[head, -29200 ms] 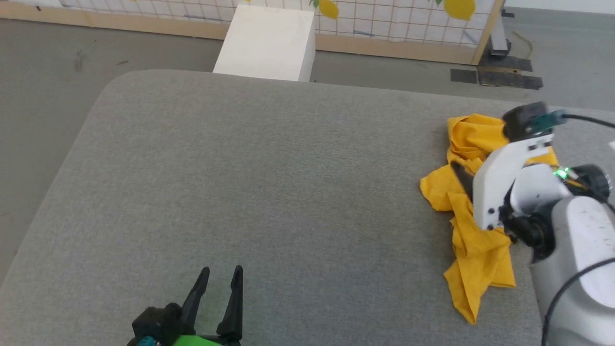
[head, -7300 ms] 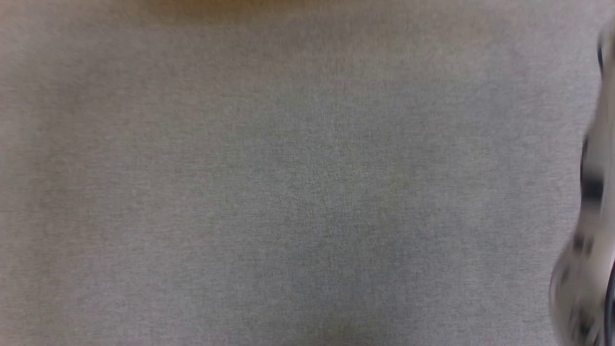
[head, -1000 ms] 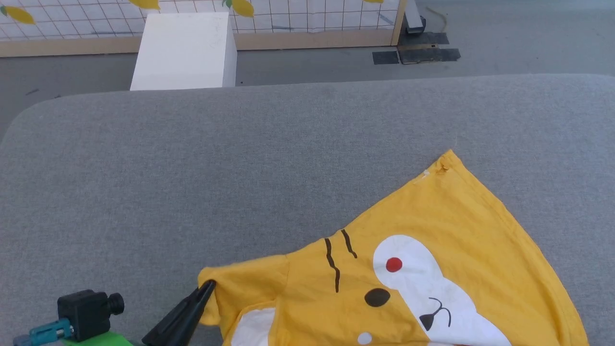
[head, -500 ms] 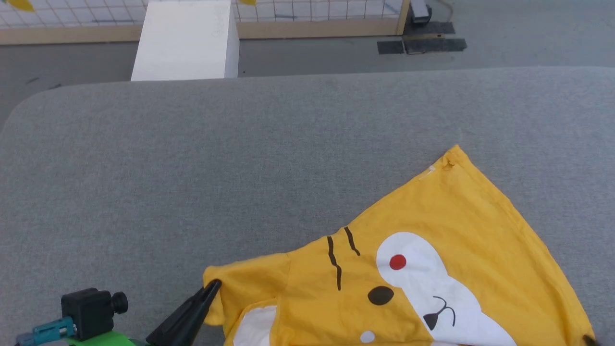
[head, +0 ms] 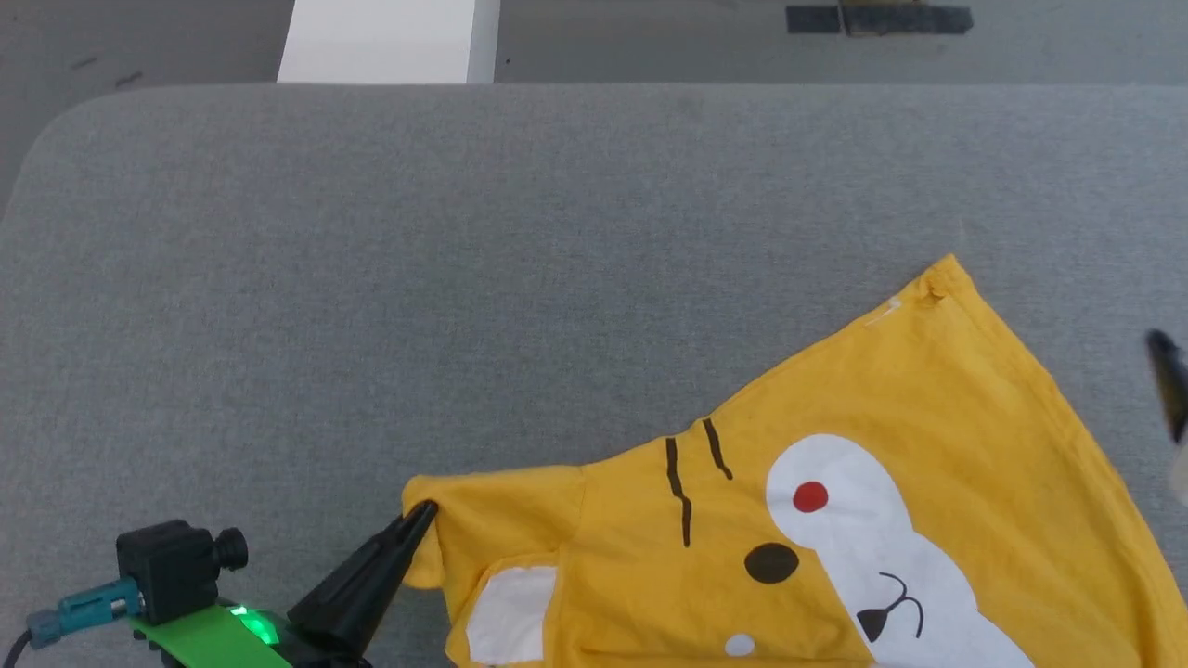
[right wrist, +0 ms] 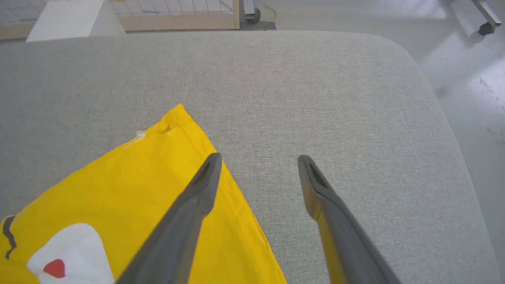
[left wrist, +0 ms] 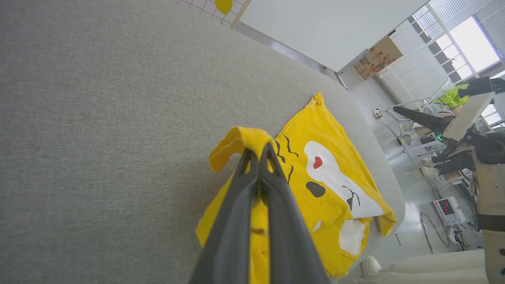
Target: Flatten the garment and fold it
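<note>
Where the head view looks down on the grey padded surface (head: pixel 278 278), the yellow shirt (head: pixel 928 399) lies spread mostly flat over its near right part, printed with a white animal face, a red dot, a dark nose and short dark strokes. My left fingers (head: pixel 422 513) come up from the lower left, pressed together on the edge of the sleeve that points toward them, with the black wrist camera (head: pixel 176 568) and a green band behind them. One blurred dark tip of my right fingers (head: pixel 1168 380) shows at the right edge, beside the shirt's slanting side and clear of the cloth. Past the far edge of the surface stands a white box (head: pixel 390 42) on the floor. Along my left wrist, the left fingers (left wrist: pixel 258 157) are closed tight on a fold of the sleeve, which is lifted off the surface (left wrist: pixel 98 118) and curls over their tips; the rest of the shirt (left wrist: pixel 311 122) lies flat beyond, reaching the rounded edge, and my right fingers (left wrist: pixel 418 117) hang in the air past that end. Along my right wrist, the right fingers (right wrist: pixel 205 185) stand wide apart and hold nothing: one tip is over the hem of the shirt (right wrist: pixel 138 185), the other over bare surface (right wrist: pixel 315 98), with the shirt's pointed corner just ahead.
</note>
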{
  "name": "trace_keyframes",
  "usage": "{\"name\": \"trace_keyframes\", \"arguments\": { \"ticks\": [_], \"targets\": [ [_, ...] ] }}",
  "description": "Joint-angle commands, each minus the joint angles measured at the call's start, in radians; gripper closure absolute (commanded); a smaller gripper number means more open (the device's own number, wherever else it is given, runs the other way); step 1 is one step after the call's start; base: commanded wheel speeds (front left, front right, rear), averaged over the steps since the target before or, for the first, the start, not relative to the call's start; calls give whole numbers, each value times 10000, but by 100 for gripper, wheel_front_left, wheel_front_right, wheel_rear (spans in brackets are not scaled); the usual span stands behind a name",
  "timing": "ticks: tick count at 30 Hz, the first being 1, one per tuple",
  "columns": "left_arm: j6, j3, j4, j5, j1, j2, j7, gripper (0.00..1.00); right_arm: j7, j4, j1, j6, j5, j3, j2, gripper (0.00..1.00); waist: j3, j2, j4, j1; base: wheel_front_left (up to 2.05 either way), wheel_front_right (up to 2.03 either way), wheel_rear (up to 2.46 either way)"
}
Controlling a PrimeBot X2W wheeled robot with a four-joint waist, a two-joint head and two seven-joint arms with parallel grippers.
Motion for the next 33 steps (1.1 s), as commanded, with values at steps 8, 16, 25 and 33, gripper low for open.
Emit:
{"name": "trace_keyframes", "arguments": {
  "ticks": [8, 16, 25, 33],
  "targets": [
    [-456, -17, 96, 26, -798, 43, 222, 100, 67, 2934, -2270, -13, -1249, 1442, -16, 0, 1152, -1, 835, 0, 0, 0, 0],
    [-796, -18, 370, -48, -1235, 19, 265, 100, 281, 3999, -3150, -13, -1675, 1498, -89, 0, 1883, -1, 1342, 0, 0, 0, 0],
    [-997, -110, 667, -70, -1521, -57, 267, 100, 701, 4631, -3240, -13, -1899, 1350, 7, 56, 2058, -1, 1556, 0, 0, 0, 0],
    [-892, -130, 869, -213, -1394, -190, 193, 100, 290, 4466, -2974, -13, -1617, 1254, 102, 100, 1189, -1, 1339, 0, 0, 0, 0]
  ]
}}
